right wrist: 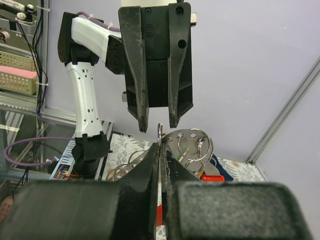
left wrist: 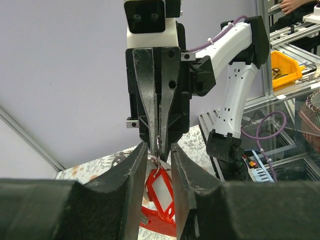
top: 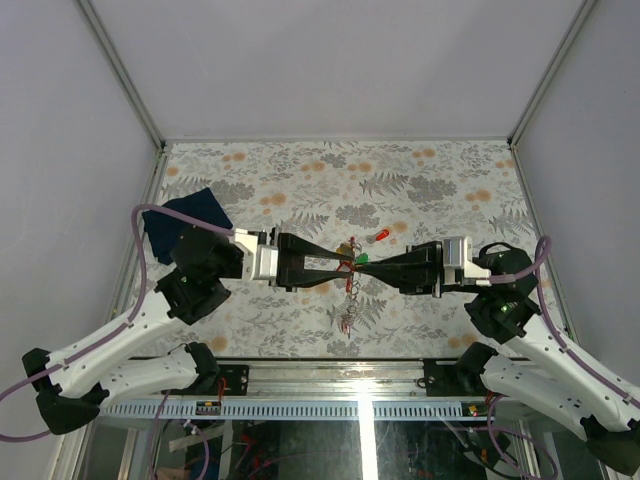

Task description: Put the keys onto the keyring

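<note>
Above the middle of the table my two grippers meet tip to tip. My right gripper is shut on the thin metal ring of the keyring, which sticks up edge-on from its jaws. Beside it hangs the flat grey fob with more rings. My left gripper faces it, jaws apart on either side of the ring's top edge without touching it. In the left wrist view a red tag hangs from the ring between the left fingers, above the red strap loop. Red and green key tags show from above.
A dark blue cloth lies at the table's left edge behind the left arm. Several metal rings hang from the keyring below the grippers. Grey walls close in three sides. A yellow bin sits off the table.
</note>
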